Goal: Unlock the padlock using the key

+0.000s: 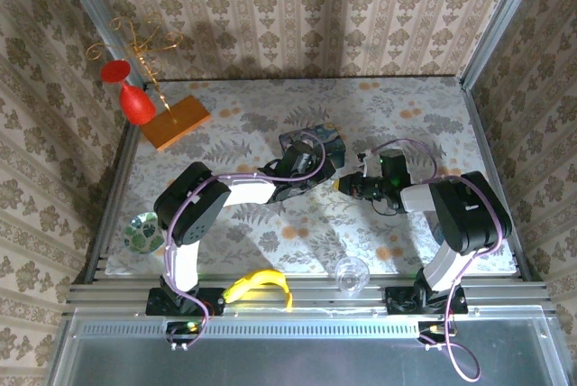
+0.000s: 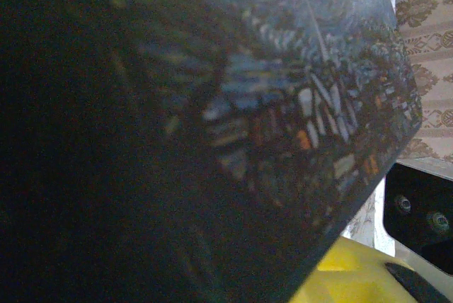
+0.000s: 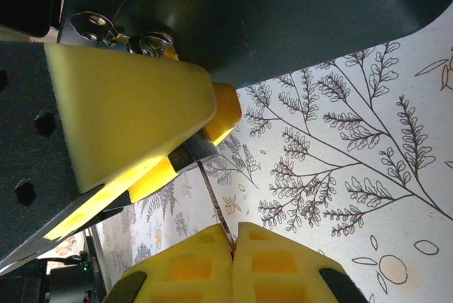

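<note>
In the right wrist view, the small dark grey padlock point(image 3: 187, 153) sits pinched between the yellow pads point(image 3: 127, 119) of my left gripper, just under the blue painted tin point(image 3: 283, 13). My right gripper point(image 3: 233, 246) is shut on the key point(image 3: 216, 204), whose thin blade runs straight up into the padlock's underside. In the top view, the left gripper point(image 1: 315, 170) is beside the tin point(image 1: 315, 144) and the right gripper point(image 1: 347, 185) points at it from the right. The tin point(image 2: 248, 105) looms close in the left wrist view, with a yellow fingertip point(image 2: 354, 275) below it.
A red goblet point(image 1: 133, 97) on a gold wire stand and an orange wooden block point(image 1: 176, 123) are at the back left. A shiny bowl point(image 1: 142, 231) lies by the left edge. A banana point(image 1: 257, 285) and a clear glass point(image 1: 352, 273) are at the front edge.
</note>
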Motion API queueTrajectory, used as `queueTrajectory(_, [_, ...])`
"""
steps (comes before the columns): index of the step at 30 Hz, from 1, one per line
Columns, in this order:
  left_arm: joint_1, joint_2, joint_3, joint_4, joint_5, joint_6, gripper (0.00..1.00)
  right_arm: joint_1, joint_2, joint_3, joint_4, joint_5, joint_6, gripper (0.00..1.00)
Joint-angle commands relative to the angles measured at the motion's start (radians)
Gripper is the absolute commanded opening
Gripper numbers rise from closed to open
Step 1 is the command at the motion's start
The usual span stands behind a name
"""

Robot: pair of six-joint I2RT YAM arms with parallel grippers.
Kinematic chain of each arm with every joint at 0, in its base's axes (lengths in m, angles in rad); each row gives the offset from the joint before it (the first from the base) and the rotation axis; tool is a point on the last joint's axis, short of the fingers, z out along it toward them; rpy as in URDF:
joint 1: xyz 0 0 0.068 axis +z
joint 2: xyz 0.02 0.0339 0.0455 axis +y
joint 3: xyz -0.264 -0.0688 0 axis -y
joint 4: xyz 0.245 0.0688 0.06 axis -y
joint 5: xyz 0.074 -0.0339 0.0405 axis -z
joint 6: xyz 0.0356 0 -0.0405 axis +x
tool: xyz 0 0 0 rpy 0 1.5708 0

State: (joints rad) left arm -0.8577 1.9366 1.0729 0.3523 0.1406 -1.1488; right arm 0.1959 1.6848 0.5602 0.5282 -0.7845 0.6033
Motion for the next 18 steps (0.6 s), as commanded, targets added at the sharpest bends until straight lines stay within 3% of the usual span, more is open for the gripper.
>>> queueTrajectory(1, [-0.049,0.01,0.027,0.003,0.132,0.001,0.06,-0.008,0.003,0.026,0.164,0.058,0.042,0.0])
queueTrajectory(9, [-0.048,0.008,0.012,0.013,0.133,-0.016,0.05,-0.017,-0.022,0.057,0.102,0.084,0.026,0.0])
queueTrajectory(15, [-0.05,0.015,0.021,0.025,0.142,-0.04,0.03,0.08,-0.138,0.056,-0.048,0.297,-0.115,0.0])
queueTrajectory(18, [-0.05,0.016,0.025,0.027,0.14,-0.045,0.03,0.106,-0.183,0.056,-0.095,0.346,-0.16,0.0])
